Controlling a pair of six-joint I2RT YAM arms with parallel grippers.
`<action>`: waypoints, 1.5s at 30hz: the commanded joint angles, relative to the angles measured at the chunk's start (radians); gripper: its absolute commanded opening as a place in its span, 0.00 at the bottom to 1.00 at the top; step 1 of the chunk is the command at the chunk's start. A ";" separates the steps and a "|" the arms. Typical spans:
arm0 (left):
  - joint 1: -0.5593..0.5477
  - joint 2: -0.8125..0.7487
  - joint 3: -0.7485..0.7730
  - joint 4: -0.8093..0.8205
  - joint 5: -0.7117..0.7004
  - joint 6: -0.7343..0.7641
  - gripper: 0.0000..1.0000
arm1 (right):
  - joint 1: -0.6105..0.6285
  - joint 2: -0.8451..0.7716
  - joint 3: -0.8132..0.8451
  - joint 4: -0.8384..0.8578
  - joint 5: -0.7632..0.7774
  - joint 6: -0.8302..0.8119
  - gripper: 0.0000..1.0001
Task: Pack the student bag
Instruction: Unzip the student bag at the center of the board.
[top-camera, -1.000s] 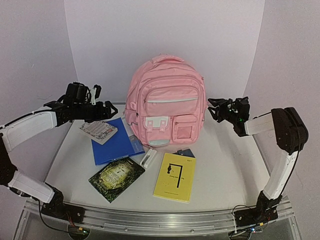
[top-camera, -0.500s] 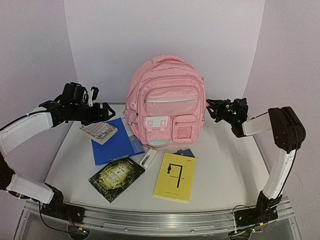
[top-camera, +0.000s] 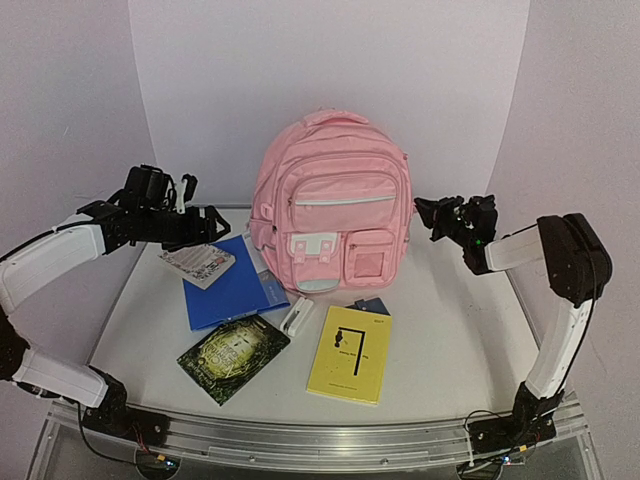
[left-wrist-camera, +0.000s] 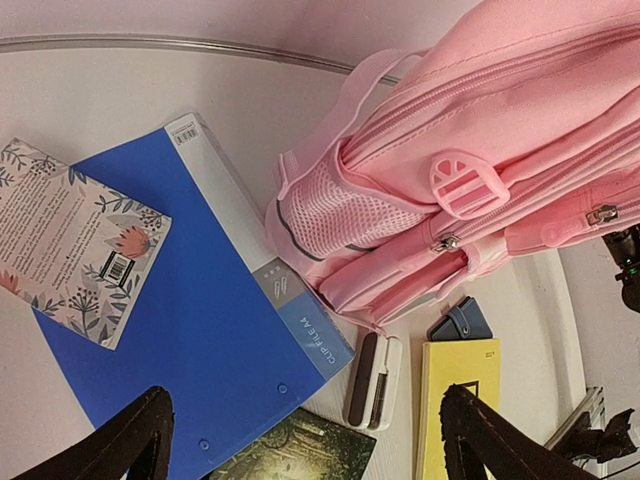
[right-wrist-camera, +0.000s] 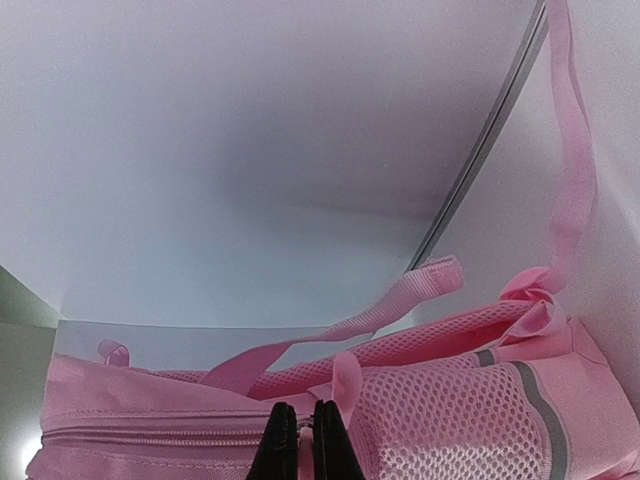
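Observation:
The pink student bag (top-camera: 330, 200) stands upright at the back middle of the table, its front pockets facing the arms. My right gripper (top-camera: 424, 212) is at the bag's right side, by the mesh pocket (right-wrist-camera: 470, 420). In the right wrist view that gripper (right-wrist-camera: 300, 440) is shut, with a pink zip pull pinched between its black fingers at the bag's zip line (right-wrist-camera: 150, 438). My left gripper (top-camera: 210, 222) hovers open, left of the bag, above the blue file. In the left wrist view it (left-wrist-camera: 310, 445) holds nothing, and the bag (left-wrist-camera: 480, 150) lies upper right.
In front of the bag lie a blue clip file (top-camera: 232, 285), a floral notebook (top-camera: 196, 263) on its corner, a dark green book (top-camera: 233, 355), a yellow book (top-camera: 350, 352), a white eraser-like block (top-camera: 297, 316) and a small blue case (top-camera: 372, 306). Walls close in on three sides.
The right gripper's jaws have closed onto the zip pull at the bag's side. The left arm has shifted slightly at the same height and stays open.

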 joint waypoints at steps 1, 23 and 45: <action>0.005 -0.039 0.048 -0.011 0.024 -0.007 0.93 | 0.004 -0.082 0.020 0.045 0.045 -0.020 0.00; 0.005 -0.001 0.105 -0.026 0.172 0.011 1.00 | 0.148 -0.329 0.425 -0.659 0.425 -0.678 0.00; 0.006 0.233 0.166 0.153 0.259 0.114 0.74 | 0.366 -0.257 0.714 -0.831 0.563 -1.076 0.00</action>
